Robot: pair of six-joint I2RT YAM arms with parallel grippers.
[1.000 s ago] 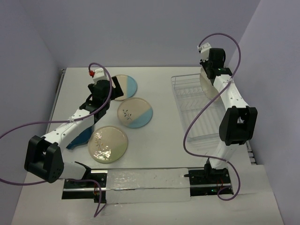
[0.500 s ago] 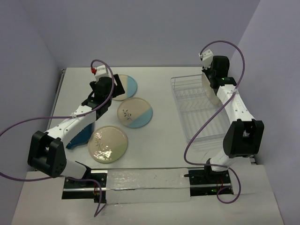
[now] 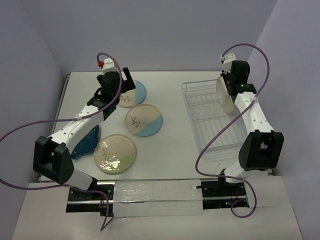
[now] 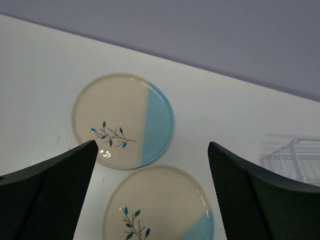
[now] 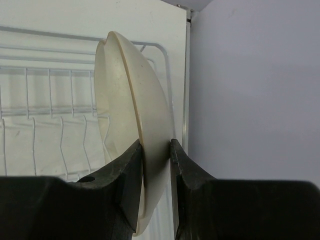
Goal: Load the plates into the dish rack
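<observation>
Soft, even overhead light filled every view. The white counter (image 3: 170, 100) was bright, with only faint, soft-edged shadows. The left claw (image 4: 152, 144), close up, looked dark and slightly blurred.

A white table (image 3: 170, 82) set in a lavender-walled corner.
Its matte top runs beneath and ahead of the left gripper's (image 4: 151, 145) jaws to the back wall (image 4: 200, 30). Just right of the right gripper's (image 5: 155, 142) jaws, the side wall (image 5: 250, 90) rises along the table's edge. Light is soft and even, with faint shadows.
</observation>
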